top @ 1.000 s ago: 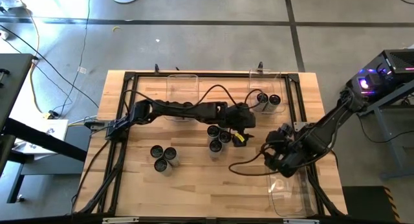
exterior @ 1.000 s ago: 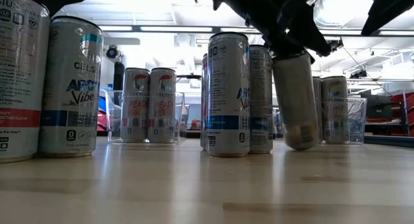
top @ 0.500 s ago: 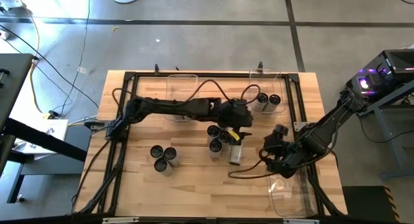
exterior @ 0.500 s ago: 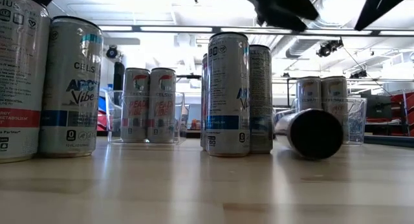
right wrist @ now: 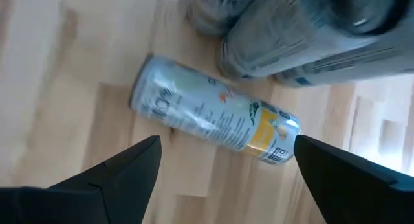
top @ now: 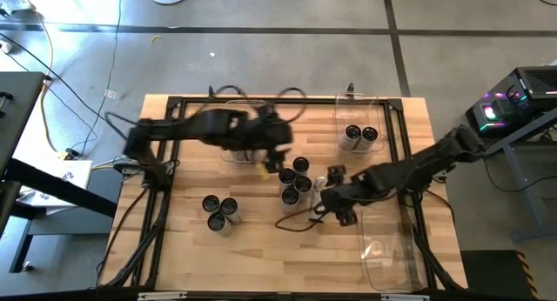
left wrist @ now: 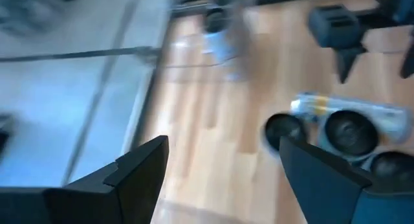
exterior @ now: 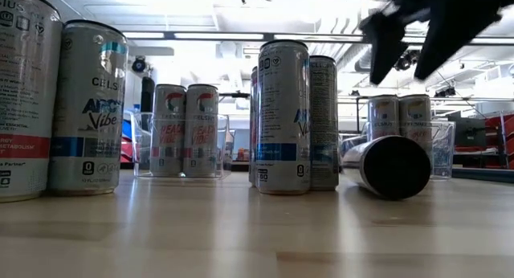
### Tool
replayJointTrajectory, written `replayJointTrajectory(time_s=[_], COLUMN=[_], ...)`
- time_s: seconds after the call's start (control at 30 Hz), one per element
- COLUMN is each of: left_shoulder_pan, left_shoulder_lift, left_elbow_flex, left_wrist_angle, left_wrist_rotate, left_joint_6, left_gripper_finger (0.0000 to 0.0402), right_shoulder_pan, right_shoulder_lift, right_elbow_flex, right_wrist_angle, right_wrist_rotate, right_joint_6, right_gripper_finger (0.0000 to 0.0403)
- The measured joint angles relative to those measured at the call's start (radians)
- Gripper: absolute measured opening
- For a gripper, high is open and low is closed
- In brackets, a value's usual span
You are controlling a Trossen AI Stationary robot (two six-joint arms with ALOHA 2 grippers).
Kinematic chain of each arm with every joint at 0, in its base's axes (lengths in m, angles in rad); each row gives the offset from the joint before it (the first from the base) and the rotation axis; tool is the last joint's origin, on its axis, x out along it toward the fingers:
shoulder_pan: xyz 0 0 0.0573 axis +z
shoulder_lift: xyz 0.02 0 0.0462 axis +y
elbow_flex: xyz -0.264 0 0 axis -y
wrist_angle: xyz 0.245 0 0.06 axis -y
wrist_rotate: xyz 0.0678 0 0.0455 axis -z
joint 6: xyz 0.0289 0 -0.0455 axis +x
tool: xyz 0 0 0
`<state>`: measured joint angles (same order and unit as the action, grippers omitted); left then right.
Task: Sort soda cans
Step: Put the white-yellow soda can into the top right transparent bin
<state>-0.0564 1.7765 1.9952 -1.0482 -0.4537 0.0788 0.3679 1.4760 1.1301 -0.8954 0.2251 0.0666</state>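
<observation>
place: lab | cues: concrete floor, floor cables, ceiling ducts

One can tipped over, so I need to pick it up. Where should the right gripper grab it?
Grip the fallen can mid-body, from above, fingers across its round sides. It lies flat beside the standing cans, and the open right gripper is already over it.

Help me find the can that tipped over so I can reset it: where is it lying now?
The fallen can lies on its side on the table, right of the middle cluster of upright cans in the high view, under the open right gripper.
</observation>
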Motion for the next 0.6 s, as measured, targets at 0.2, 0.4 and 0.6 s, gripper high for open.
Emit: replayJointTrajectory(time_s=[0.2,0.4,0.6], left_shoulder_pan=[-0.062,-0.109,-0.11], left_shoulder_lift=[-0.252,-0.47,-0.562], left_elbow_flex=[-0.294,-0.56,-0.665], left_wrist_angle=[0.056,0.191,0.285], left_wrist_rotate=[-0.26,-0.347,-0.358], left_joint_6=[-0.153,-0.273,-0.295], left_gripper_finger=[0.0285,0.0284,0.0284], right_shoulder_pan=[-0.067,-0.109,-0.113], right_shoulder_lift=[0.001,-0.008,0.033], right_elbow_flex=[-0.114,-0.244,-0.249], right_wrist_angle=[0.152,0.333,0.363], right_wrist_rotate=[-0.106,-0.133,-0.14], right_joint_6=[-0.129,-0.221,-0.441], right_gripper_finger=[0.0348,0.0348,0.0348])
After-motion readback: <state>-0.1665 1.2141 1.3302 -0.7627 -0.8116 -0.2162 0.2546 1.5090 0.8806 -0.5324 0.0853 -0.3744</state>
